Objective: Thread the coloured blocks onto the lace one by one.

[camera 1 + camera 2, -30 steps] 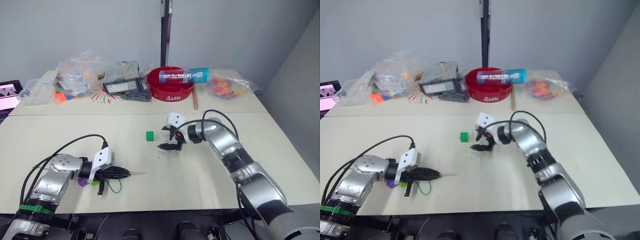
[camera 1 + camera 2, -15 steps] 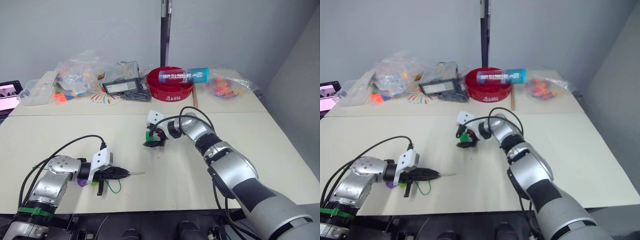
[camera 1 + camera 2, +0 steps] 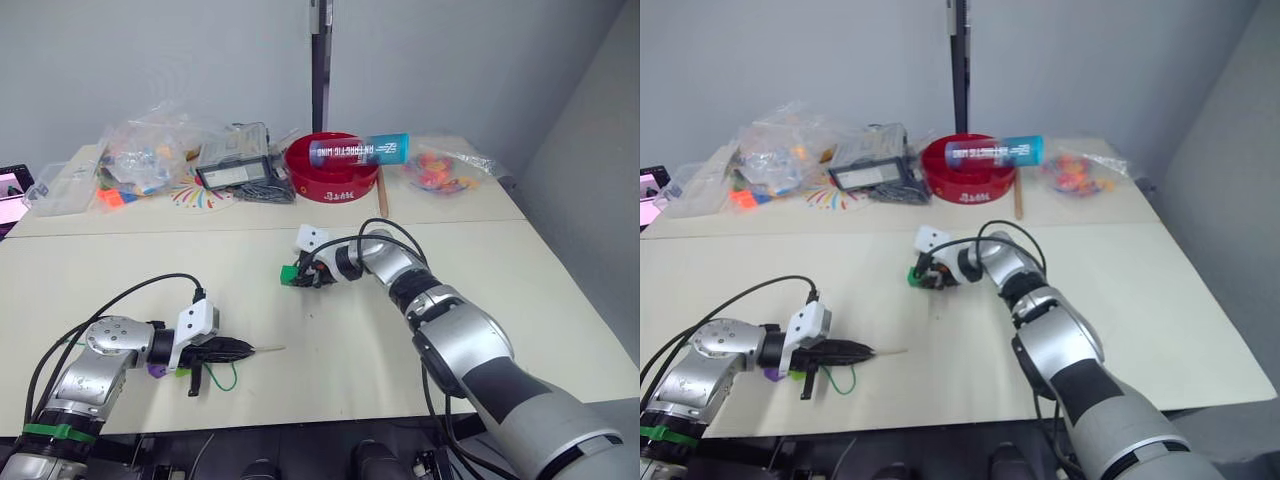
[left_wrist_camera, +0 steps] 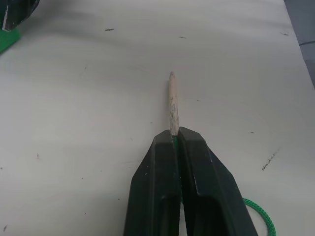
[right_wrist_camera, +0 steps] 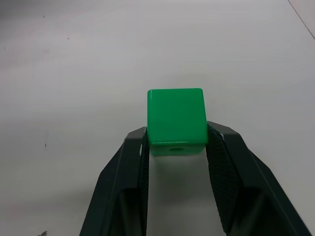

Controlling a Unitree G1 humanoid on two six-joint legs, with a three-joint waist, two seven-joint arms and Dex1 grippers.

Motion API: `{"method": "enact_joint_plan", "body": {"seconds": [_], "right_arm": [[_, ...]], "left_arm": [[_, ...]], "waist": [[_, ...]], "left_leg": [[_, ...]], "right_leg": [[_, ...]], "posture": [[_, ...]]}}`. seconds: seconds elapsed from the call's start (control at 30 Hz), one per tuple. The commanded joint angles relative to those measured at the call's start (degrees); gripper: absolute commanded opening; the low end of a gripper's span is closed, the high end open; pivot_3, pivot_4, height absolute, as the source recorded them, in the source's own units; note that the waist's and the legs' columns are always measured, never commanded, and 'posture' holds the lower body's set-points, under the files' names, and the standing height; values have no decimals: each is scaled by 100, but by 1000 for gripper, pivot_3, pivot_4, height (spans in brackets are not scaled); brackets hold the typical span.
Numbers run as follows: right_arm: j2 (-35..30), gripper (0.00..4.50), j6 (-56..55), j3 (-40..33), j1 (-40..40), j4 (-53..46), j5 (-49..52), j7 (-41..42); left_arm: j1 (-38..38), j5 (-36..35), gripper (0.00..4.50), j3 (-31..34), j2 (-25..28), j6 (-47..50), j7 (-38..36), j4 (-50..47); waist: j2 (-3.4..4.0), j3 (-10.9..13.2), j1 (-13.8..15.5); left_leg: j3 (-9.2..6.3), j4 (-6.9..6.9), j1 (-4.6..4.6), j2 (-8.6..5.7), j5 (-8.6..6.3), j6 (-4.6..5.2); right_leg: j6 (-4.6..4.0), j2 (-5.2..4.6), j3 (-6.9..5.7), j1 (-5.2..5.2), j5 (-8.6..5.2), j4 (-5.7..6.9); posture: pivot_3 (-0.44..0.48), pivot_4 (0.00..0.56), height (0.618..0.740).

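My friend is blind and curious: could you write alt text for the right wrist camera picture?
A small green block sits between the tips of the right gripper, whose two black fingers touch its sides. It is held just above a pale table, a small hole in the face toward the camera.
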Motion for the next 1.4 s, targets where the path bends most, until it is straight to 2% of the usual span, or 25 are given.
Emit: {"method": "enact_joint_plan", "body": {"seconds": [0.03, 0.2, 0.3, 0.4, 0.5, 0.63, 0.83, 1.17, 1.4], "right_arm": [[-86, 1158, -149, -160, -76, -249, 24, 195], [-397, 1158, 125, -87, 200, -1149, 135, 1173], [-721, 1158, 811, 71, 771, -2455, 216, 1801], [-1145, 1158, 1967, 281, 1651, -4482, 375, 2267], [-1446, 1158, 2982, 452, 2427, -6179, 451, 2304], [-1683, 1158, 3728, 691, 3045, -7303, 473, 2105], [-1804, 1158, 4284, 985, 3519, -8024, 514, 1764], [-1896, 1158, 4469, 1156, 3560, -8094, 613, 1362], [-1995, 1158, 4602, 1264, 3597, -8265, 792, 1277]], "left_arm": [[-33, -94, 0, 80, 101, 60, -53, -170], [-139, -77, 0, 42, 103, 46, -126, -139], [-236, -90, 0, 36, 100, 72, -170, -133], [-337, -188, 0, 87, 146, 227, -211, -223], [-389, -230, 0, 143, 235, 313, -257, -322], [-429, -237, 0, 149, 267, 360, -253, -346], [-448, -61, 0, -99, 97, 337, -88, -462], [-590, 129, 0, -423, -96, 644, 301, -809], [-609, 255, 0, -512, -44, 736, 400, -841]], "waist": [[0, 0, 0], [1, 1, 2], [1, 1, 13], [1, 1, 46], [1, 1, 73], [1, 1, 59], [0, 1, 143], [-2, 0, 153], [-2, 0, 150]], "left_leg": [[0, 0, 0, 0, 0, 0], [0, 0, -2, 0, 0, 0], [-1, 0, -3, 0, 0, 0], [-3, 2, -10, 0, 0, 0], [-5, 5, -23, -1, 0, 0], [-3, 5, -21, 1, 0, 0], [0, 6, -16, 1, 0, -1], [0, 6, -7, 5, 0, 0], [0, 6, -6, 5, 0, 0]], "right_leg": [[0, 0, 0, 0, 0, 0], [0, 0, 0, 0, 0, -4], [1, 0, -1, 1, 0, -4], [1, -1, -3, 1, 0, -5], [1, -2, -7, -9, 0, -8], [2, 2, -6, -10, -1, -10], [4, 1, -6, -1, -2, -19], [3, 7, -5, 6, -2, -20], [3, 8, -4, 8, -2, -22]], "posture": [[0, 150, 731], [0, 150, 731], [0, 150, 731], [0, 150, 731], [0, 150, 731], [0, 150, 731], [0, 150, 731], [0, 150, 731], [0, 150, 731]]}}
